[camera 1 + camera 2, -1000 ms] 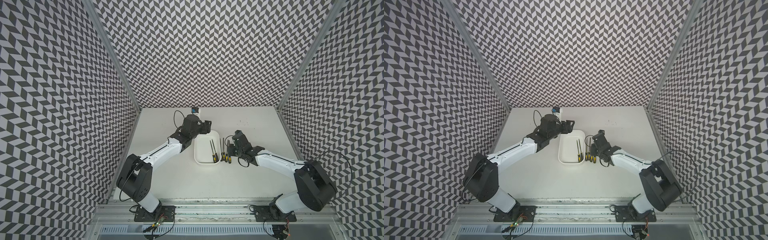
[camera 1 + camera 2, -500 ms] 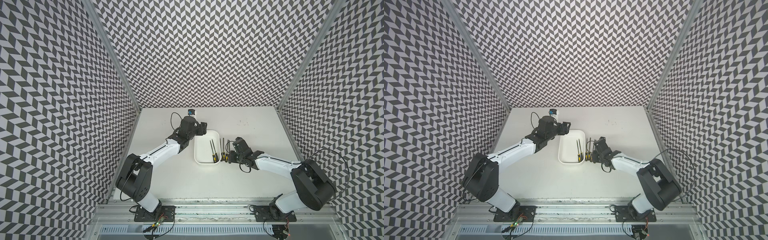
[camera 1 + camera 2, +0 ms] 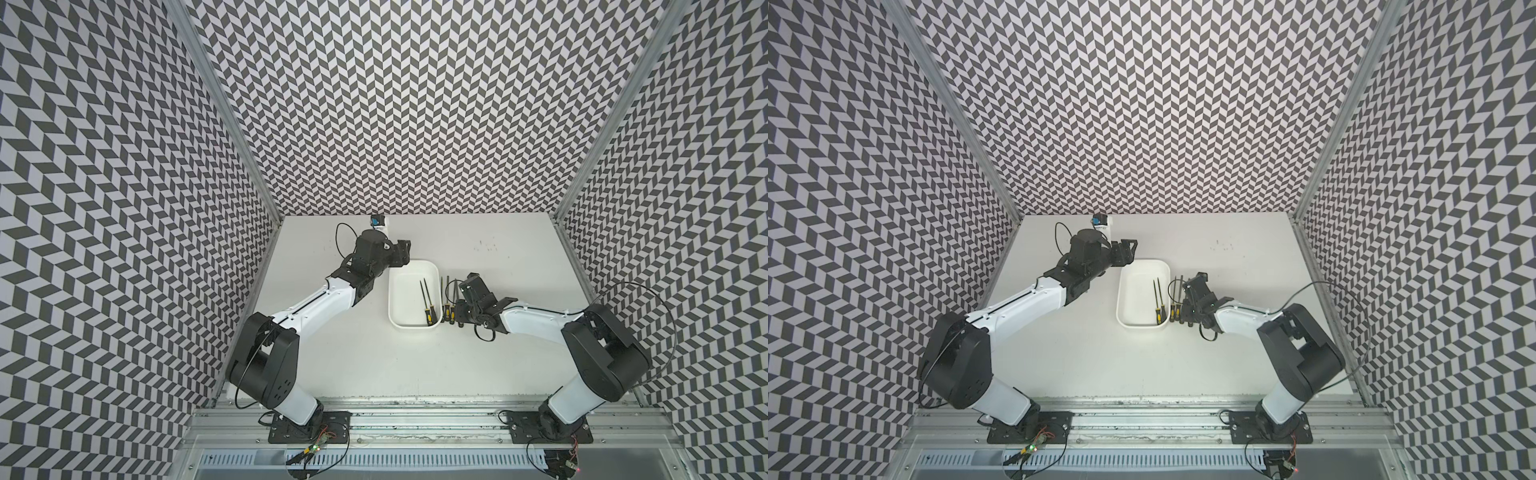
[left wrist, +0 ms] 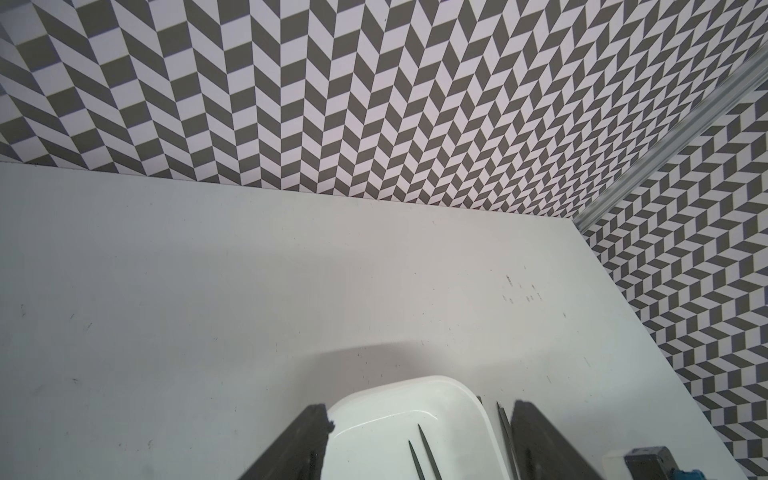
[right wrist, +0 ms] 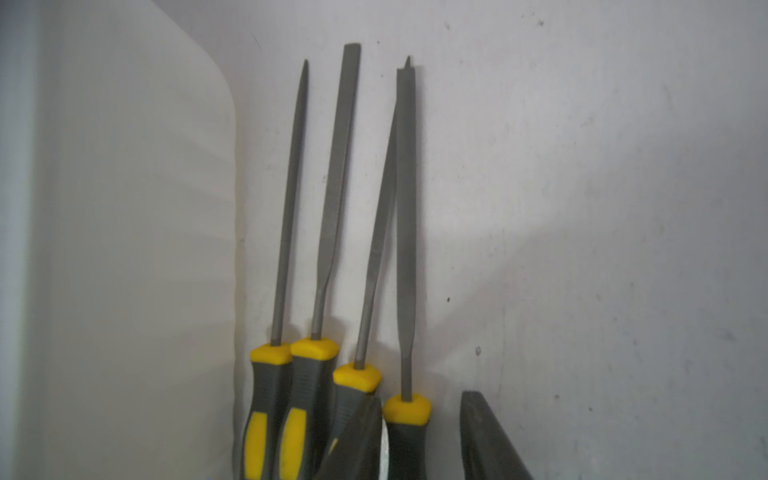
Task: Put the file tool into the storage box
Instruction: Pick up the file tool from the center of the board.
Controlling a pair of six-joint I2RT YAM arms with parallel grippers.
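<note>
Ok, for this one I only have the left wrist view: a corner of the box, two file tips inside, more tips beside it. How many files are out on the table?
Observer: Beside the storage box, four files lie on the table, shown by the right wrist view.
Operator: Are the two inside fully in?
Observer: Yes. In both top views the two files lie wholly inside, by the wall nearest the other four.
Operator: Where is the right tool?
Observer: The right tool straddles the handle of the file farthest from the box, with a gap on one side, so it is not yet closed.
</note>
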